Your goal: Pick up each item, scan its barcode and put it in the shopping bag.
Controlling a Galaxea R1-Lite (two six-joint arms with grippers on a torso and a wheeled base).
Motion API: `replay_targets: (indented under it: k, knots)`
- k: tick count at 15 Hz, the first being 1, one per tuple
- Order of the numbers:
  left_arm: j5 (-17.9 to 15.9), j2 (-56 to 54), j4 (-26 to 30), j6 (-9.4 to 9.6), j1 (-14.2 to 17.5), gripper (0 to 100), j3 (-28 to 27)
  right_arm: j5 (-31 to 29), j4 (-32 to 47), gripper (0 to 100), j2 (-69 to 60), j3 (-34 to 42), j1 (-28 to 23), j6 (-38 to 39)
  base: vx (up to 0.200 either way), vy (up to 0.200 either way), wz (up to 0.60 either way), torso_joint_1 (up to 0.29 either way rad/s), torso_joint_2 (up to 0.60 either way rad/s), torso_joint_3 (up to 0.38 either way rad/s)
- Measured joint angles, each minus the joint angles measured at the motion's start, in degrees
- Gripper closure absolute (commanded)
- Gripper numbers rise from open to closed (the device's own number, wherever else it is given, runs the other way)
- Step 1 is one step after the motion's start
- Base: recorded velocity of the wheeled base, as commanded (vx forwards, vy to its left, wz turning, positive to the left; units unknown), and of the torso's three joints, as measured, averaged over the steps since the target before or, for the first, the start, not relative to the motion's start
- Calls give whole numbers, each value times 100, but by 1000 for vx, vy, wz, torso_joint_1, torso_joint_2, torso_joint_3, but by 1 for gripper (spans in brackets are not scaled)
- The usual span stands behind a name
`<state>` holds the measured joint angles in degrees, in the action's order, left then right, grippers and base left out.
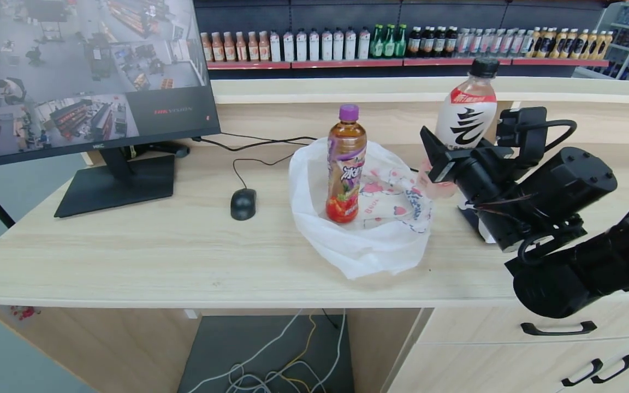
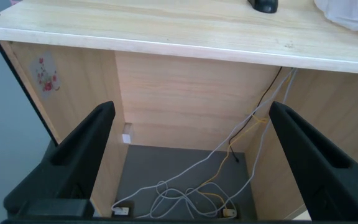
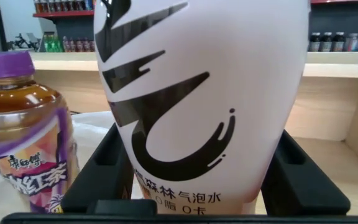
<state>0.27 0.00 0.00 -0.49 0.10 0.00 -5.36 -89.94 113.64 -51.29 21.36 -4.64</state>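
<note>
A white-labelled bottle [image 1: 466,117] with a black cap is held tilted in the air just right of the shopping bag, and my right gripper [image 1: 446,164] is shut on its lower body. In the right wrist view the white-labelled bottle [image 3: 204,93] sits tight between the two black fingers [image 3: 98,171] of the right gripper [image 3: 197,193]. A tea bottle [image 1: 345,164] with a purple cap stands upright inside the open white shopping bag [image 1: 358,240]; the tea bottle [image 3: 27,143] is close beside the gripped one. My left gripper [image 2: 191,165] hangs open and holds nothing, below the counter's front edge.
A monitor [image 1: 79,71] on its stand fills the counter's left, with a black mouse [image 1: 243,203] and its cable in front. A dark and white object [image 1: 475,224] lies half hidden under the right arm. Loose cables [image 2: 197,186] lie under the counter. Drawers [image 1: 560,327] are at lower right.
</note>
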Motion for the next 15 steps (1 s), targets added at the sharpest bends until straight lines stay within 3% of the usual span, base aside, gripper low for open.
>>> replay_targets:
  k: [15]
  knots:
    - [2, 0, 0, 6, -2, 0, 0, 11, 4, 100, 1178, -856, 254, 110, 0, 0, 0, 0, 0, 0]
